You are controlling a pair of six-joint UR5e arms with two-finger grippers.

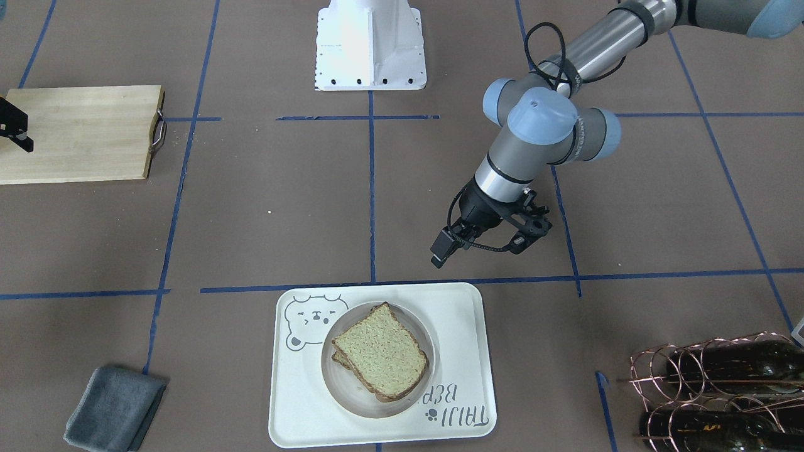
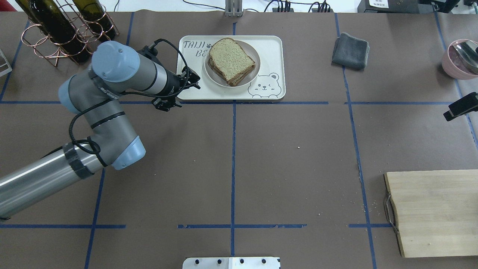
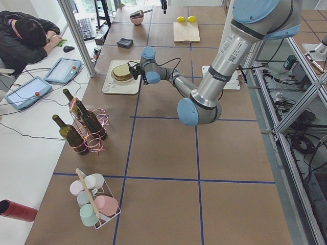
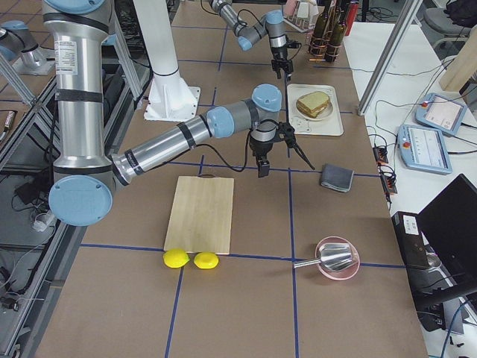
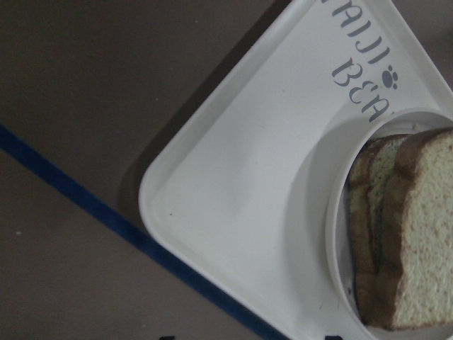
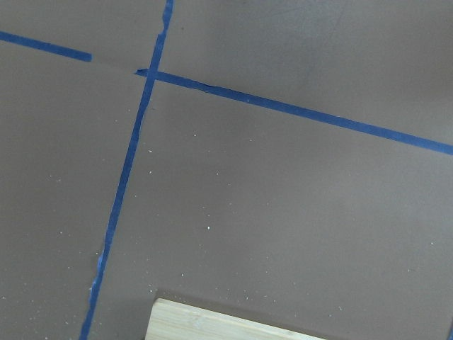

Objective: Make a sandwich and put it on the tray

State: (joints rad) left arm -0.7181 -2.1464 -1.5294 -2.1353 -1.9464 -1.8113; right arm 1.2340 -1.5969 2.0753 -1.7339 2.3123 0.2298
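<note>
- While the left end effector [image 2: 183, 93] is hovering just beside a corner of the TAIJI BEAR tray [image 1: 458, 314], its fingers are standing wide apart and holding nothing.
- The sandwich [image 1: 380, 351], two crusted bread slices stacked, is lying on a round white plate [image 1: 336, 384] that is sitting on the tray. No egg is showing between the slices.
- The right end effector [image 1: 14, 125] is poking in at the frame edge near the wooden cutting board [image 1: 81, 132], well apart from the tray. I cannot tell how wide it is standing.
- Placement is looking finished, so the step in hand is probably clearing the left arm away.
- Doing that well is calling for rising first, then pulling back over bare tabletop [image 1: 270, 207], so no finger is nudging the tray's rim.
</note>
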